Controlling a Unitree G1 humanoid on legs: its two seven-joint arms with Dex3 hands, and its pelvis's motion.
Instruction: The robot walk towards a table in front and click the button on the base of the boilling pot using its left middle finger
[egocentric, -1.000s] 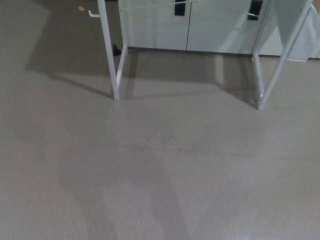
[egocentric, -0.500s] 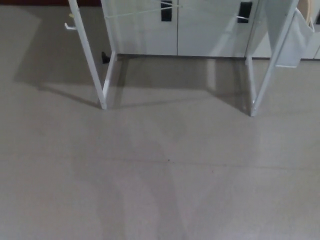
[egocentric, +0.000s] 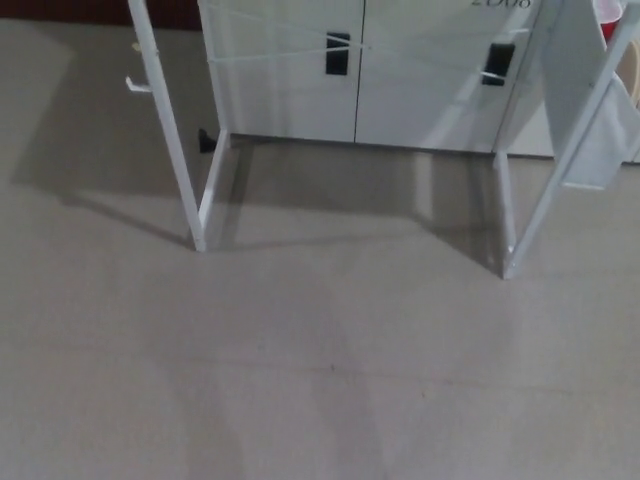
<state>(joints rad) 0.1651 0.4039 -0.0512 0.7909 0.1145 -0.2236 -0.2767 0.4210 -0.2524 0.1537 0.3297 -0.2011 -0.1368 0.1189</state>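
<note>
Neither the boiling pot nor its button shows in the head view. Only the white legs of the table are in sight: the left leg frame (egocentric: 168, 140) and the right leg frame (egocentric: 545, 190), standing on the grey floor (egocentric: 320, 360). The tabletop is out of the picture above. No part of my arms or hands is visible.
Behind the table legs stands a white cabinet (egocentric: 350, 70) with two black handle slots (egocentric: 338, 53). A white panel or bag (egocentric: 595, 120) hangs at the right leg. A small white hook (egocentric: 137, 86) sticks out of the left leg. A red object (egocentric: 610, 15) peeks in at top right.
The whole picture has shifted: the table legs and cabinet now sit lower and look larger, so the camera has come closer to the table. The things themselves have not moved.
</note>
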